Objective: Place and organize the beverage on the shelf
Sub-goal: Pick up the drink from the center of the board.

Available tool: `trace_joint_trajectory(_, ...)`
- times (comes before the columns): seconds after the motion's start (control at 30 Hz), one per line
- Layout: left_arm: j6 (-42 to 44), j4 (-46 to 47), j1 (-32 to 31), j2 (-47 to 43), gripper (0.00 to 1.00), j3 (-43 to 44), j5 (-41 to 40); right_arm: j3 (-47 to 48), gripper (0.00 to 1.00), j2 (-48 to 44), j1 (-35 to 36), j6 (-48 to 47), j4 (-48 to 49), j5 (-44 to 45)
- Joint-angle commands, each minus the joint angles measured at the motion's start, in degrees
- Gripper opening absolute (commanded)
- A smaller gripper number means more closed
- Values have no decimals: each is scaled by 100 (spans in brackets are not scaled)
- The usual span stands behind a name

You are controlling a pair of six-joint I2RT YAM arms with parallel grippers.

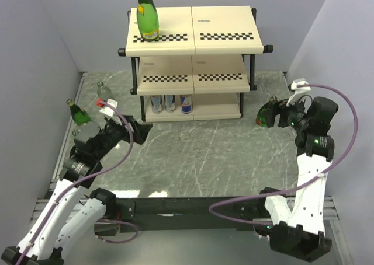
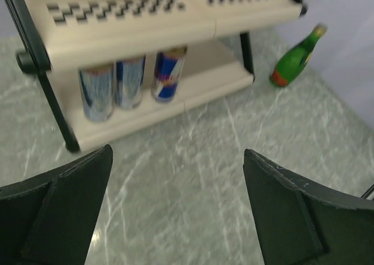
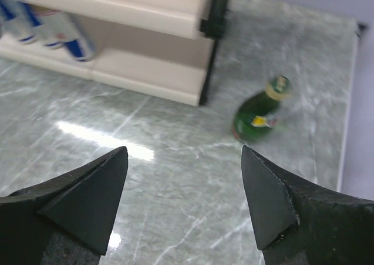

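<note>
The shelf (image 1: 225, 36) stands at the back with a tall green bottle (image 1: 147, 17) on the left of its top board and three cans (image 1: 170, 103) on the bottom board. Right of the shelf, another green bottle (image 1: 266, 115) sits on the table; it also shows as the green bottle (image 3: 257, 116) ahead of my right gripper (image 3: 184, 150), which is open, empty and apart from it. My left gripper (image 2: 178, 152) is open and empty over bare table, facing the cans (image 2: 131, 81). A green bottle (image 1: 79, 113) and a clear bottle (image 1: 104, 91) stand at the far left.
Grey walls close in the marble-patterned table (image 1: 204, 160) on the left, back and right. The shelf's black frame leg (image 3: 213, 43) stands close to the right-hand bottle. The two left bottles sit just behind my left arm (image 1: 96, 145).
</note>
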Motion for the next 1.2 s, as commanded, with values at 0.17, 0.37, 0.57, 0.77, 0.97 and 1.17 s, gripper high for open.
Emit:
trace_joint_trajectory(0.17, 301, 177, -2, -643, 100, -522, -359, -177, 84, 547, -370, 495, 516, 483)
trace_joint_trajectory(0.37, 221, -8, -2, -793, 100, -566, -659, -133, 80, 1354, -607, 741, 1148, 404)
trace_joint_trajectory(0.57, 213, -17, -2, -784, 100, -566, -580, 16, 75, 2094, -607, 935, 1659, 317)
trace_joint_trajectory(0.77, 221, -17, -2, -749, 100, -566, -509, 210, 72, 2709, -467, 882, 1940, 773)
trace_joint_trajectory(0.97, 230, -25, -10, -731, 100, -566, -501, 314, 71, 3140, -370, 742, 2380, 1169)
trace_joint_trajectory(1.17, 248, -34, -2, -705, 100, -575, -571, 701, 64, 3781, -230, 750, 2415, 1108)
